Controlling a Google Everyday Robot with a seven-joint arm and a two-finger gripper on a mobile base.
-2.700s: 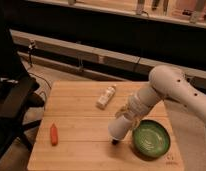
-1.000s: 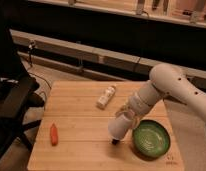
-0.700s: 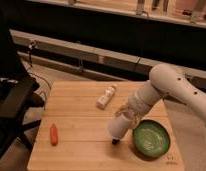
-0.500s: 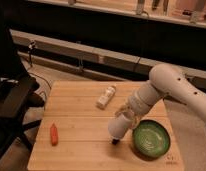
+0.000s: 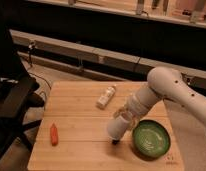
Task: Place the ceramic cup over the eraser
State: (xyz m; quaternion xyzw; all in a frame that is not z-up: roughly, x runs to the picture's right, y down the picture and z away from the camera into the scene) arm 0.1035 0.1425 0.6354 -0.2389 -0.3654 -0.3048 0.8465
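The white ceramic cup (image 5: 118,127) shows tilted, mouth down, at the end of my white arm, low over the wooden table (image 5: 81,122). My gripper (image 5: 125,117) is open at its upper end, just left of the green bowl. A small dark bit (image 5: 115,142) shows right under the cup's lower rim; it looks like the black eraser, mostly hidden by the cup. I cannot tell whether the cup touches it.
A green bowl (image 5: 151,138) stands at the table's front right, close to the cup. A white bottle-like object (image 5: 106,96) lies near the table's middle back. An orange carrot-like object (image 5: 54,134) lies front left. A dark chair (image 5: 11,95) stands left of the table.
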